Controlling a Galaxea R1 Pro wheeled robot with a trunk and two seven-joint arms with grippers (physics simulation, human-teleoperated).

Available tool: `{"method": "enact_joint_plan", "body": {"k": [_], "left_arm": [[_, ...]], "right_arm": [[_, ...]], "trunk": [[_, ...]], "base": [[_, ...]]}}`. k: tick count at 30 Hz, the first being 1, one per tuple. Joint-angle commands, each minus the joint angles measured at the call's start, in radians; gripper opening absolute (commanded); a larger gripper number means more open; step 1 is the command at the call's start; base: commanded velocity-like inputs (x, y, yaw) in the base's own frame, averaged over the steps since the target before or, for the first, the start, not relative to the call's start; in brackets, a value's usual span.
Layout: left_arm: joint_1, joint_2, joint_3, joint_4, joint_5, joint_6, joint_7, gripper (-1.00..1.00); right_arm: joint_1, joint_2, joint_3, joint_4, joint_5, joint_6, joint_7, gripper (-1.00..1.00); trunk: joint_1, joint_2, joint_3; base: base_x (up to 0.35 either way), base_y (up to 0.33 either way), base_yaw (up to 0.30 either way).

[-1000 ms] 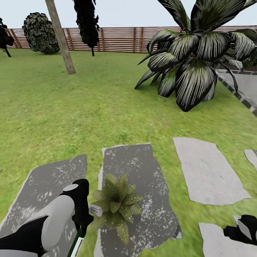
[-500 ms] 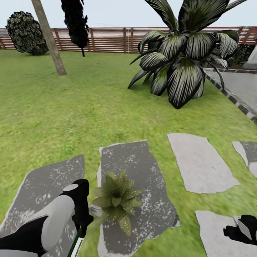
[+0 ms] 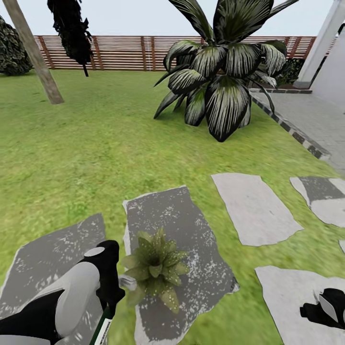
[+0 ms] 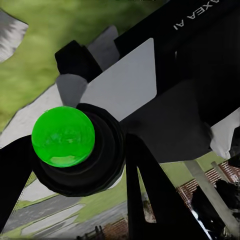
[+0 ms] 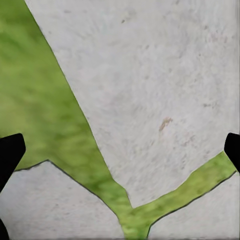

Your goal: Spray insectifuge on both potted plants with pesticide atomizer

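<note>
1. Since the left hand (image 3: 111, 297) is already clamped around the pesticide atomizer (image 3: 102, 329), I'd say pickup is done and we're into the spraying step. In the head view you can see the dark-green body and white label poking out below the hand at the bottom edge.
2. One potted plant (image 3: 154, 269), a speckled green rosette, sits on a dark wet-looking stone slab (image 3: 191, 225), just beside the left hand. Can't make out its pot from here.
3. My guess for the next move: point the nozzle at the rosette and spray across all the leaves. I can't tell which way the nozzle faces right now, so it may need some wrist turning first.
4. The right hand (image 3: 326, 309) hangs low over a pale slab (image 3: 292, 292), well apart from the plant. In its wrist view the fingertips sit at opposite edges, so it's spread wide and carrying nothing.
5. Setting: green lawn (image 3: 96, 143) with grey slabs, a big striped-leaf bush (image 3: 220, 81) ahead, a slanted tree trunk (image 3: 36, 57), a brown slatted fence (image 3: 129, 50) at the back, and paving (image 3: 316, 120) off to the right.
</note>
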Motion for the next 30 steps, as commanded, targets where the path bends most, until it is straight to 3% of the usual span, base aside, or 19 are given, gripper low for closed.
{"method": "enact_joint_plan", "body": {"k": [1, 11, 19, 30], "left_arm": [[0.000, -0.001, 0.006, -0.001, -0.010, 0.011, -0.008, -1.00], [0.000, -0.001, 0.007, -0.001, -0.010, 0.011, -0.008, -1.00], [0.000, -0.001, 0.008, -0.001, -0.009, 0.011, -0.008, -1.00], [0.000, -0.001, 0.008, -0.001, -0.010, 0.011, -0.008, -1.00]], "right_arm": [[-0.002, 0.000, 0.005, 0.002, -0.010, 0.001, 0.002, 1.00], [-0.002, 0.000, 0.005, 0.002, -0.010, 0.001, 0.002, 1.00], [-0.002, 0.000, 0.005, 0.002, -0.010, 0.001, 0.002, 1.00], [-0.002, 0.000, 0.005, 0.002, -0.010, 0.001, 0.002, 1.00]], "trunk": [[0.000, 0.000, -0.001], [0.000, 0.000, -0.001], [0.000, 0.000, -0.001], [0.000, 0.000, -0.001]], "base": [[0.000, 0.004, -0.262], [0.000, 0.051, -0.144], [0.000, 0.295, -0.014], [0.000, 0.308, -0.198]]}}
